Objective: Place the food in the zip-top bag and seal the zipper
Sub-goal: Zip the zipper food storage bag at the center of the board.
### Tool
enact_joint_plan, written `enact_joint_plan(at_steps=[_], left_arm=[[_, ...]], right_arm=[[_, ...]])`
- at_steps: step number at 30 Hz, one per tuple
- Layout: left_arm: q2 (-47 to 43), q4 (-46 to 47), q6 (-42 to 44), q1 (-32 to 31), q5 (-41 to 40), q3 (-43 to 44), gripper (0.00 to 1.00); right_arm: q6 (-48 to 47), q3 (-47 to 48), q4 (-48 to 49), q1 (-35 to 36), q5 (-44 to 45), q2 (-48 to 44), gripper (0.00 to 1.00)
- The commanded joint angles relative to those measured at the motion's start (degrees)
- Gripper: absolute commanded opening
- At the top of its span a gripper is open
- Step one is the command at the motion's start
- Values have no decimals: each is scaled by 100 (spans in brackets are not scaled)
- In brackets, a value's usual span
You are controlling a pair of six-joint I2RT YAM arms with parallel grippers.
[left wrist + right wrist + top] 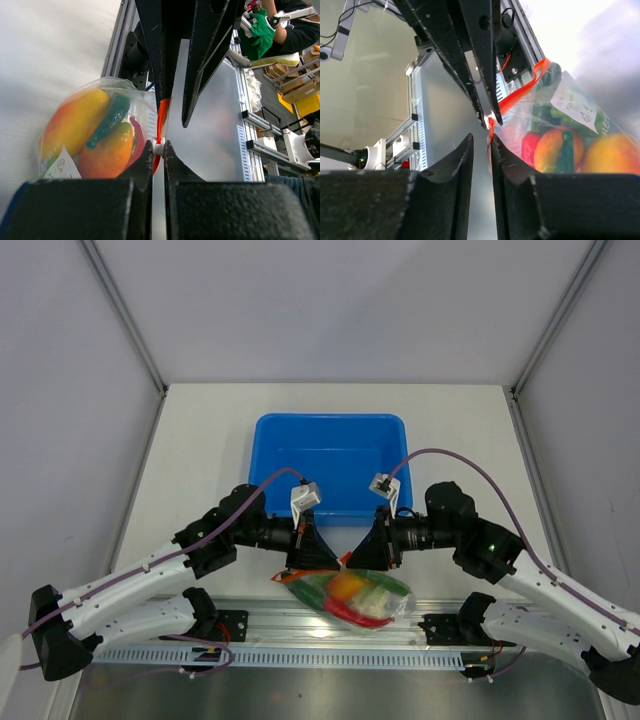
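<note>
The clear zip-top bag is held up over the table's near edge, between the two grippers. Inside it are orange fruits, a red chili and green pieces. In the left wrist view, my left gripper is shut on the white slider of the orange-red zipper, beside the fruits. My right gripper faces it with its jaws a little apart. The zipper strip runs by its right fingertip. In the top view, the left gripper and the right gripper nearly touch.
A blue plastic tub stands just behind the grippers at mid-table. A metal rail with the arm bases runs along the near edge under the bag. White walls enclose the table on three sides.
</note>
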Motion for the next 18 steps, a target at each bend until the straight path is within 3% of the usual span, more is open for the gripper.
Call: enact_joint_plan(at_steps=[1, 13, 16, 18], left_arm=[[-82, 86, 108, 17, 137, 45, 1], [-99, 130, 81, 17, 154, 36, 1], [-117, 130, 90, 17, 163, 36, 1], [-117, 121, 99, 17, 181, 45, 1]], right_arm=[[-150, 281, 336, 2, -210, 17, 24], [-203, 404, 345, 2, -315, 386, 27], [-229, 439, 301, 2, -263, 448, 21], [-255, 466, 275, 2, -175, 448, 10]])
